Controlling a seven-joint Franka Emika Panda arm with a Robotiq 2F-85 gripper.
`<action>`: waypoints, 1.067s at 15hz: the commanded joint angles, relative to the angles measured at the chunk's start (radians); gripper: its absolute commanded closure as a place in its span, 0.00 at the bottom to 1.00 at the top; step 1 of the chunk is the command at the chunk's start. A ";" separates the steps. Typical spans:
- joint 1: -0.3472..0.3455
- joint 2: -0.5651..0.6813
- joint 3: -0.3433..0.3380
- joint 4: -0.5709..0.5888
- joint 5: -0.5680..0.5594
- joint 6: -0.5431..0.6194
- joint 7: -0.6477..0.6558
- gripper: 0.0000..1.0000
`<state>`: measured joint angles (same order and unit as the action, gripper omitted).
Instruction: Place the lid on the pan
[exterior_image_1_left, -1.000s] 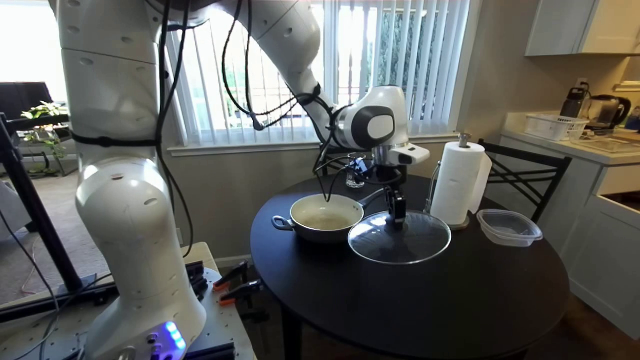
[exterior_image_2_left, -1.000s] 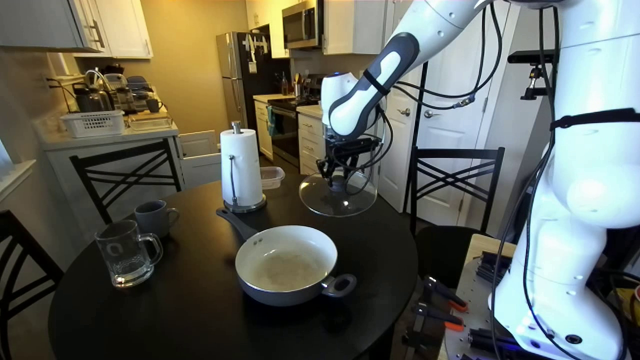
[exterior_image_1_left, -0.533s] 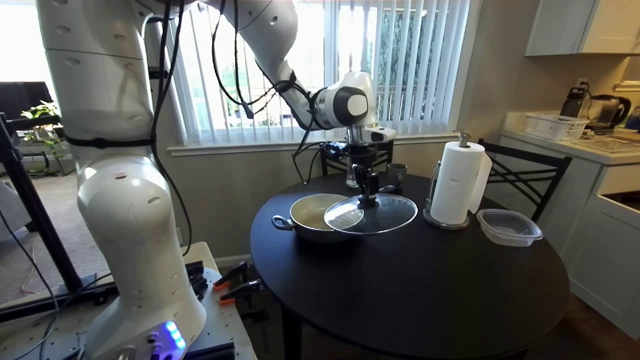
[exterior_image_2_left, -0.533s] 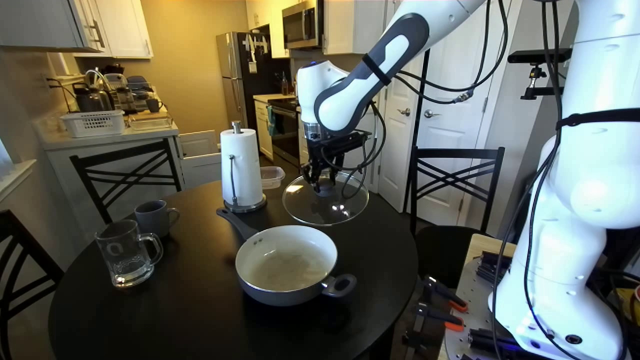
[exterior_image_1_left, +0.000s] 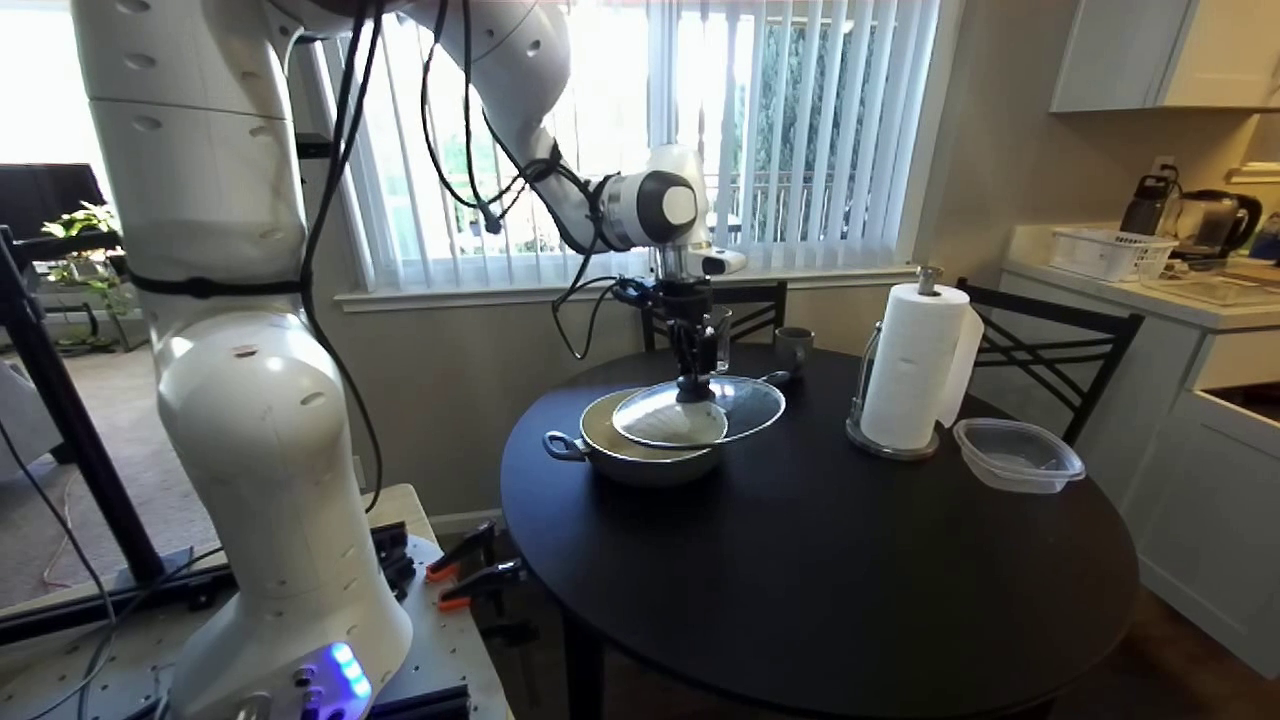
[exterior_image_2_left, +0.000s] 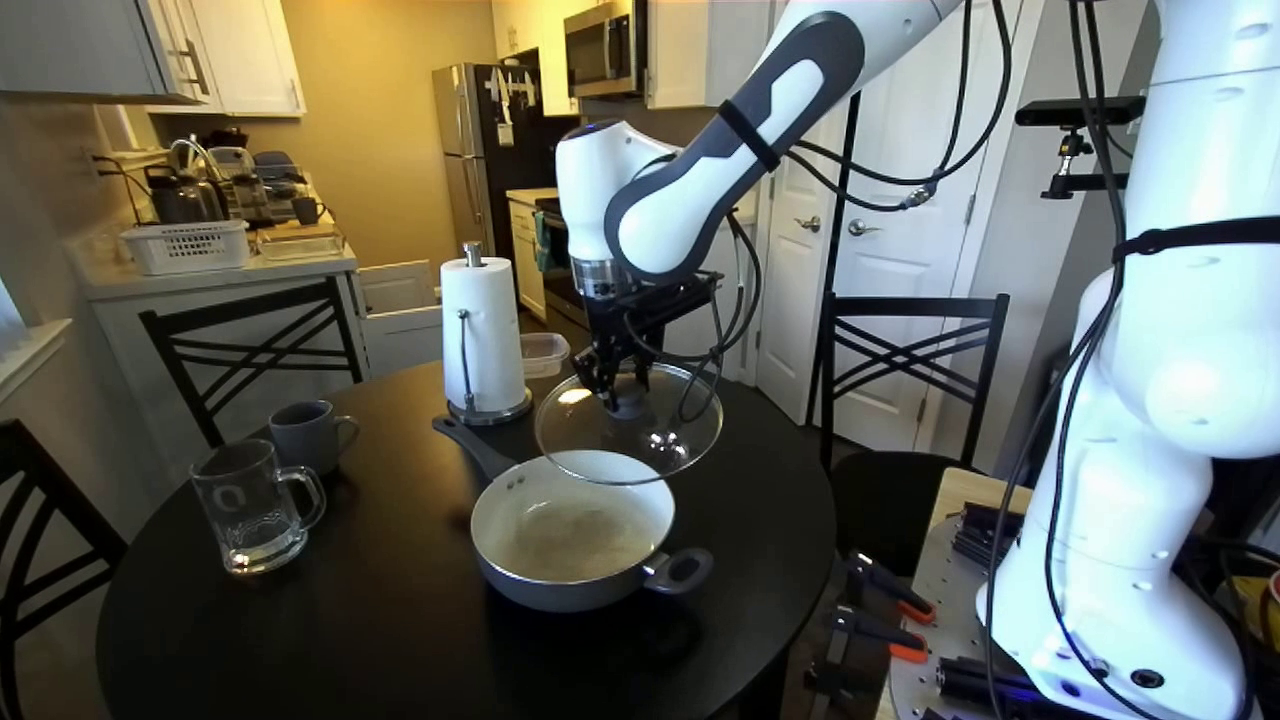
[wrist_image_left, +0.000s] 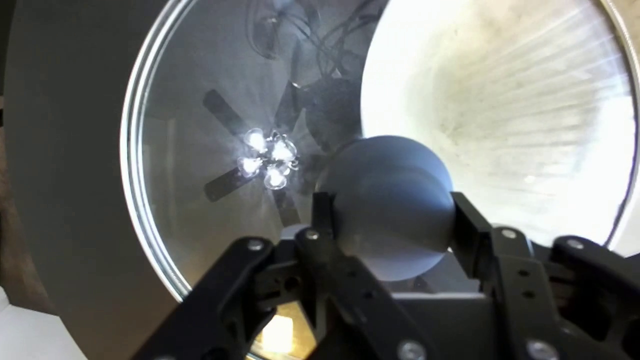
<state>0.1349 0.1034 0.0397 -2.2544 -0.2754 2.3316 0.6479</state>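
The clear glass lid (exterior_image_1_left: 752, 408) hangs from my gripper (exterior_image_1_left: 695, 380) by its knob, and it also shows in an exterior view (exterior_image_2_left: 575, 425). In the wrist view the gripper (wrist_image_left: 387, 215) is shut on the grey round knob (wrist_image_left: 392, 225), one finger on each side. The pan (exterior_image_1_left: 655, 470) rests on the table with its cream interior facing up (exterior_image_2_left: 570, 535). The lid is raised and off-centre from the pan, overlapping only part of it in both exterior views. In the wrist view the pan's pale interior (wrist_image_left: 480, 95) shows through the lid's right part.
A paper towel roll (exterior_image_1_left: 912, 370) and a clear plastic container (exterior_image_1_left: 1015, 455) stand on the round black table (exterior_image_1_left: 850, 600). A glass mug (exterior_image_2_left: 250, 510) and a grey mug (exterior_image_2_left: 305, 435) stand beyond the pan's long handle (exterior_image_2_left: 472, 447) side. Black chairs surround the table.
My gripper has carried the lid toward the pan, leftward in an exterior view, so the lid now overlaps more of it. The pan has not moved.
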 joint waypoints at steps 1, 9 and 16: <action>0.010 -0.006 0.029 0.005 0.048 -0.023 -0.031 0.67; 0.041 0.070 0.070 0.017 0.176 0.064 -0.048 0.67; 0.072 0.129 0.084 0.045 0.211 0.090 -0.061 0.67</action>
<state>0.2004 0.2150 0.1198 -2.2406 -0.1124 2.4308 0.6264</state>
